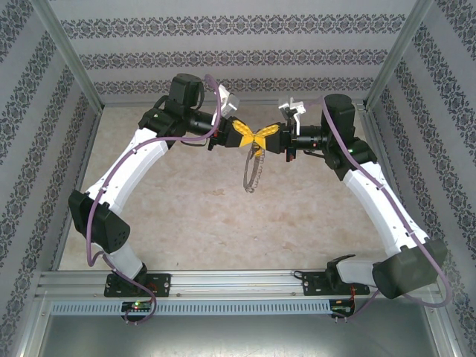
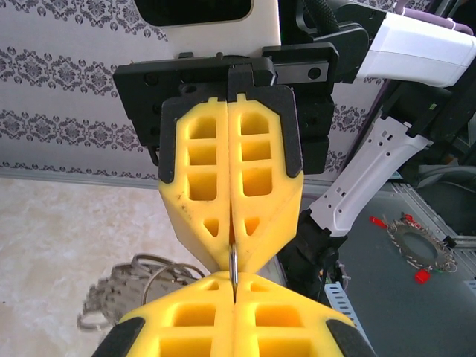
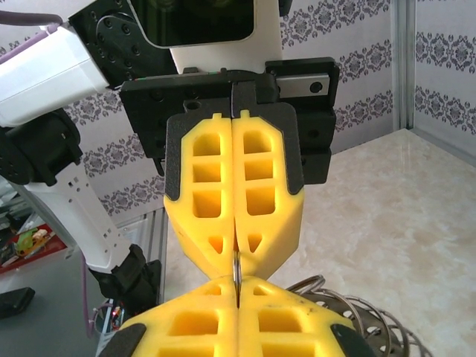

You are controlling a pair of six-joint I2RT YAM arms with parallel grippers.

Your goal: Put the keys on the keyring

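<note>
Here, starting from the left, we see the left gripper, its yellow ribbed plastic fingers pressed together on the wire of the large, thin metal keyring. The keyring hangs below that pinch, over the far middle of the beige mottled tabletop, with many small silver pieces strung closely along it. Just to the right, meeting the first tip to tip, the right gripper is clamped on the same wire, its yellow fingers likewise pressed together.
</note>
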